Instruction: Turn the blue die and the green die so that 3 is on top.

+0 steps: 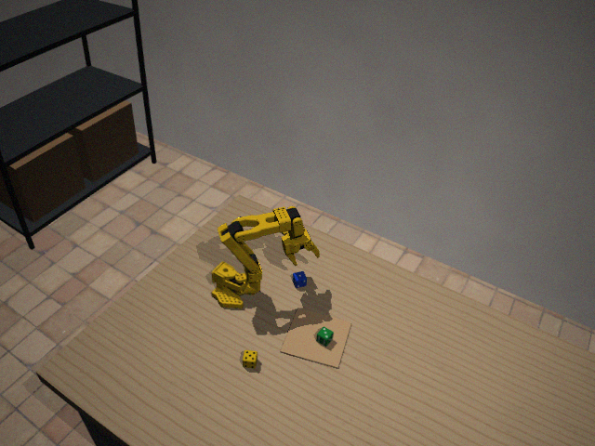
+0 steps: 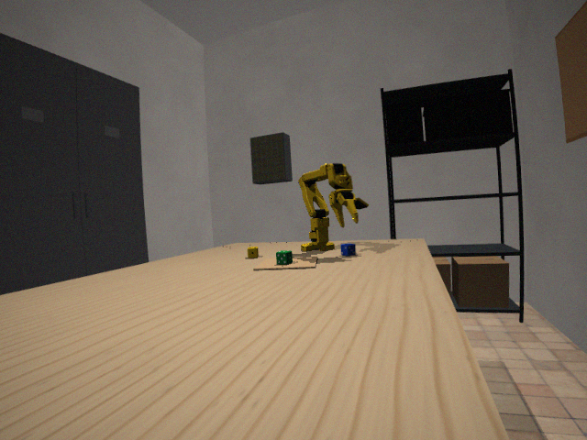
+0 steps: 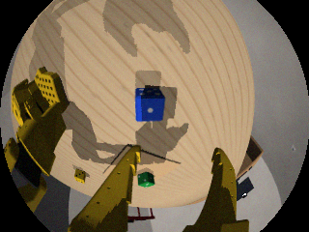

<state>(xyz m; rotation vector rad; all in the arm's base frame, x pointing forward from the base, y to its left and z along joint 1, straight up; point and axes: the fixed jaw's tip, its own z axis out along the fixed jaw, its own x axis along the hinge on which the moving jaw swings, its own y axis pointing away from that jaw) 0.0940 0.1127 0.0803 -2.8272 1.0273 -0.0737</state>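
My gripper [image 1: 306,259] [image 2: 349,223] [image 3: 177,150] is open and empty, raised above the table near the blue die. The blue die [image 1: 299,279] [image 2: 348,249] [image 3: 150,104] lies on the bare table, off the mat; a one-pip face shows large in the wrist view, and its top number is hard to read. The green die [image 1: 324,336] [image 2: 283,258] [image 3: 146,179] rests on the tan mat [image 1: 300,347] [image 2: 303,266]; its top seems to show three pips. The yellow die [image 1: 249,359] [image 2: 252,252] [image 3: 79,175] lies off the mat with five on top.
The arm's base [image 1: 235,290] [image 2: 316,247] stands on the wooden table [image 1: 432,374] [image 2: 237,355], to the left of the blue die in the top view. The arm's shadow falls between the blue die and the mat. A black shelf rack [image 1: 149,124] stands beyond the table.
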